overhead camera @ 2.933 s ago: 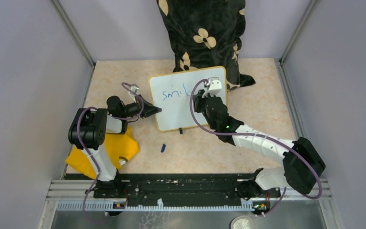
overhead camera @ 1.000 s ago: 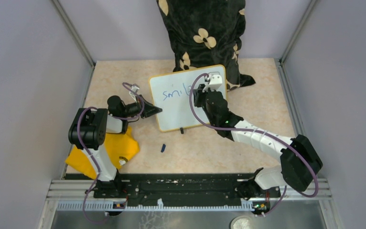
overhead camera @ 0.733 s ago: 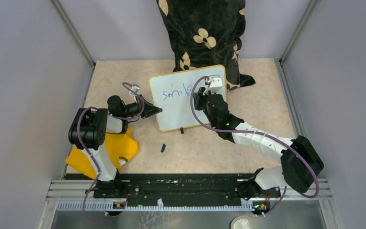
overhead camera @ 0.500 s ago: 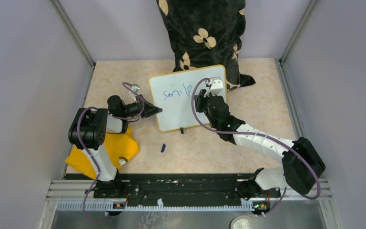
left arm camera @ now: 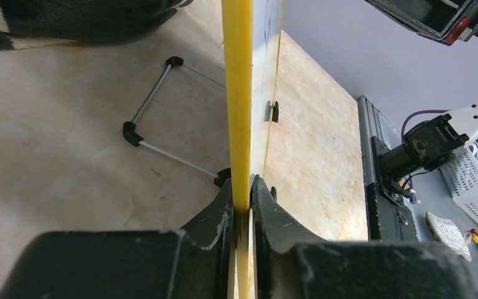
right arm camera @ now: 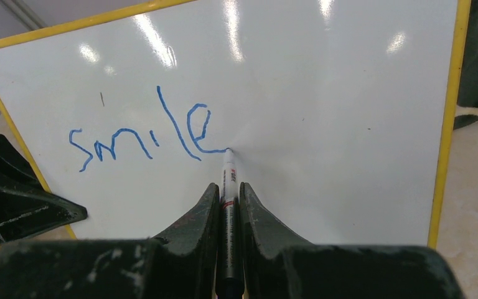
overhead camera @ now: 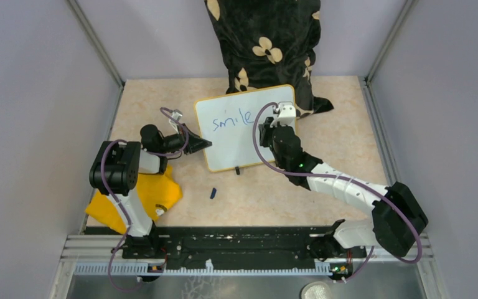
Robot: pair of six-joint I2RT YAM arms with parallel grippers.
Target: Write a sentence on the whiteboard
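The whiteboard (overhead camera: 239,134) stands tilted on the table, white with a yellow rim (left arm camera: 237,93). My left gripper (overhead camera: 199,144) is shut on its left rim, and the left wrist view shows the yellow rim pinched between the jaws (left arm camera: 241,187). My right gripper (right arm camera: 226,187) is shut on a marker (right arm camera: 228,180) whose tip touches the whiteboard (right arm camera: 323,93) at the tail of the "e". The sentence (right arm camera: 146,134) reads "smile" in blue; from above the word (overhead camera: 232,120) sits on the board's upper left, with my right gripper (overhead camera: 267,128) just right of it.
A yellow cloth (overhead camera: 134,199) lies beside the left arm's base. A small blue marker cap (overhead camera: 213,193) lies on the table in front of the board. A black floral fabric (overhead camera: 261,43) hangs behind the board. The board's wire stand (left arm camera: 155,124) rests on the table.
The right gripper has moved rightward along the board with the marker, and the letter "e" has been added after "smil". The left gripper has held still on the rim.
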